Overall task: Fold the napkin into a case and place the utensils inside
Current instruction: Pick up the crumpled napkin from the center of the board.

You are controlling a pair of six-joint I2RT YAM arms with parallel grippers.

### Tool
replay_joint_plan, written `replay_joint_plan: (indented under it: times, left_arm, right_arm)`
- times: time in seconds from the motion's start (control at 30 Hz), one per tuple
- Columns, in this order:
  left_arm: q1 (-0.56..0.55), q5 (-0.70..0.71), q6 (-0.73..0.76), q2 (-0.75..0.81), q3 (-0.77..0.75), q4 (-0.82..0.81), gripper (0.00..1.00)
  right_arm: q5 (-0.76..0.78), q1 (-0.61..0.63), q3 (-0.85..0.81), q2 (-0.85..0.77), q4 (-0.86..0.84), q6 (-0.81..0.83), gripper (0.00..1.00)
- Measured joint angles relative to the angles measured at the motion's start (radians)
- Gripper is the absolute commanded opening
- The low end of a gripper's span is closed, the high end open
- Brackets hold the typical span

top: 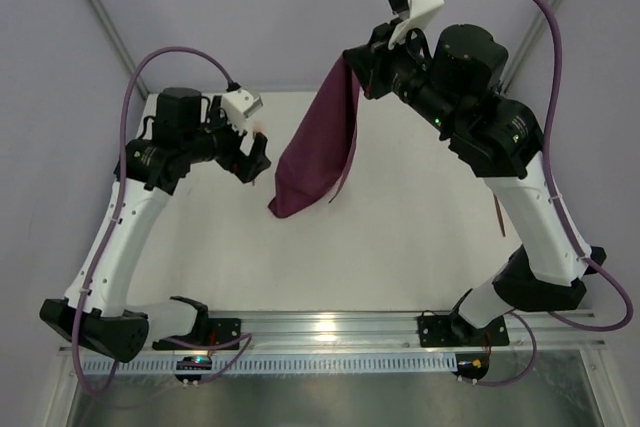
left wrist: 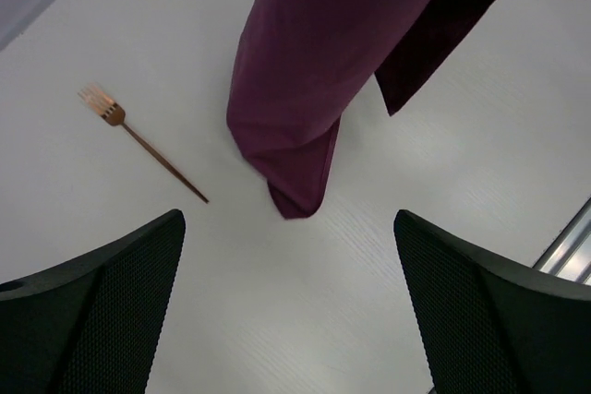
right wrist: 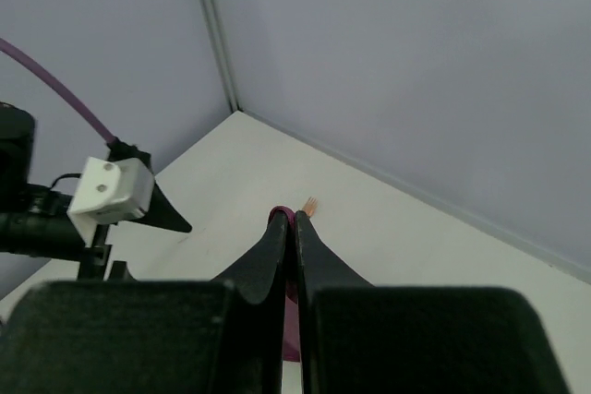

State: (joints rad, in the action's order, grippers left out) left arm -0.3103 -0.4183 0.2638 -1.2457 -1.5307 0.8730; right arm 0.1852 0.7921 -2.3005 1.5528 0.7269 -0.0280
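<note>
Two arms, one cloth. The right gripper [top: 352,57] is up high, fingers pressed together on the top edge of the napkin [top: 318,152]. The napkin hangs as a long limp drape, its long axis running down from that pinch toward the table [top: 400,247]. It is not a case yet, just bunched folds with one flap trailing on its right side. The lower end is near or on the table, cannot tell which.

The left gripper [top: 252,161] is spread wide, holds nothing and hovers well above the table just beside the drape's lower half, on its left. In the left wrist view the napkin's bottom tip lies straight ahead between the open fingers. Judged from that, the left arm is the nearer one for catching the loose end.

The fork [left wrist: 138,140] lies flat on the table left of the napkin and apart from it, tines pointing away. The left arm is bent at the elbow with the wrist tipped down. The right arm reaches up and forward.
</note>
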Motion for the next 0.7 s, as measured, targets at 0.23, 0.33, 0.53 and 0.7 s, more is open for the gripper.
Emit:
replay_joint_plan:
  times: [0.23,0.33,0.53,0.7]
  left_arm:
    - [-0.122,0.070,0.034,-0.001,0.274,-0.039,0.99]
    - [-0.203,0.154,0.075,-0.021,0.424,-0.060,0.99]
    - [-0.258,0.314,0.119,-0.070,0.668,-0.141,0.87]
    - [-0.266,0.324,0.112,-0.149,0.699,-0.232,0.54]
  right_arm:
    - [-0.005,0.013,0.173,-0.124,-0.035,-0.035,0.03]
    - [-0.010,-0.013,0.289,-0.172,-0.047,-0.056,0.03]
    - [-0.041,-0.132,0.584,-0.230,-0.101,-0.109,0.03]
    - [-0.043,-0.157,0.727,-0.239,-0.114,-0.129,0.03]
